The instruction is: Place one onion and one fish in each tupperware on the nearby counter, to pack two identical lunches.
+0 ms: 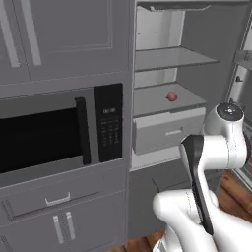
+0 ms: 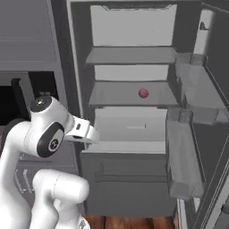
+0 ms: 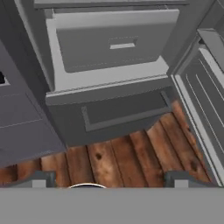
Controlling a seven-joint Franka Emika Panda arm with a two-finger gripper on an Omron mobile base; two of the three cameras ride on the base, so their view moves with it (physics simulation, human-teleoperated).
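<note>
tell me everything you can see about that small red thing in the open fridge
The small red round object sits alone on the middle grey shelf of the open fridge, just above the closed drawer. It looks smooth and ball-like, reddish-pink, possibly an onion, too small to tell. It rests on the shelf surface a little right of centre, about midway back; nothing else touches it.

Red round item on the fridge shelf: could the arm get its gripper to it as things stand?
Probably yes. The red round item sits alone on an open fridge shelf with the door swung aside and nothing in front. The gripper, open, points low toward the floor, so the arm must rise first.
</note>
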